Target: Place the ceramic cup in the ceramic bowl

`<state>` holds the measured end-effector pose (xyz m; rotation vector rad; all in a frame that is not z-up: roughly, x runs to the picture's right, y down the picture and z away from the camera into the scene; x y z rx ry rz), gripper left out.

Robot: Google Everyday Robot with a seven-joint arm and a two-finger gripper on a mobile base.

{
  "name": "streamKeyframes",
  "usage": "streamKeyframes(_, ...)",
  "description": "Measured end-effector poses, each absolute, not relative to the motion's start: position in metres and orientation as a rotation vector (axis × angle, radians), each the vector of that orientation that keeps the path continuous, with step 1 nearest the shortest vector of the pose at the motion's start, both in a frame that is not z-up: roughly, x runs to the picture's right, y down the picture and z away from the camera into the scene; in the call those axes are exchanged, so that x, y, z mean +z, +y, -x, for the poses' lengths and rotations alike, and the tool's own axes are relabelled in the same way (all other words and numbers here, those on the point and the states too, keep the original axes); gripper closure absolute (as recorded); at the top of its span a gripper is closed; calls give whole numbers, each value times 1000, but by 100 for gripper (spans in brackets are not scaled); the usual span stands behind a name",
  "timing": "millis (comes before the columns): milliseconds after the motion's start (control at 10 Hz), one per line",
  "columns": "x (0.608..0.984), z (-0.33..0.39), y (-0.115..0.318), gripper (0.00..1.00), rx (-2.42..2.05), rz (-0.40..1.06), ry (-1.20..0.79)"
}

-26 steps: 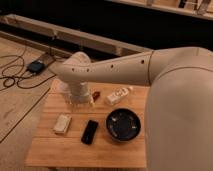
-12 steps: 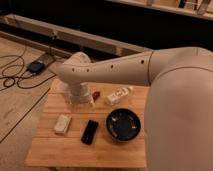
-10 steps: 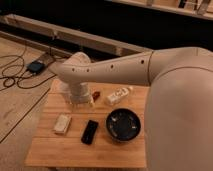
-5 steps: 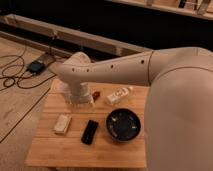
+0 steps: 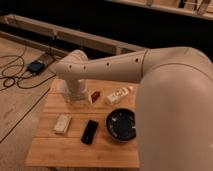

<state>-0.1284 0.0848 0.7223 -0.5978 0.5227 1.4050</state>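
Observation:
The ceramic bowl (image 5: 121, 124), round, glossy and black, sits on the right side of the wooden table (image 5: 75, 152). My cream arm sweeps in from the right and bends down at the table's back-left corner. There the gripper (image 5: 75, 97) points down at the tabletop, well to the left of the bowl. The ceramic cup is hidden behind the wrist and gripper; I cannot make it out apart from them.
A flat white block (image 5: 61, 123) and a flat black device (image 5: 90, 131) lie at front left of the bowl. A small red item (image 5: 95, 96) and a white bottle (image 5: 118, 95) lie behind it. Cables and a dark box (image 5: 36, 66) are on the floor at left.

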Motion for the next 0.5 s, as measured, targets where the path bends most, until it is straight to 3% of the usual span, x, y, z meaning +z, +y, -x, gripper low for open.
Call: streamKeyframes(500, 777, 167, 29, 35, 1342, 594, 495)
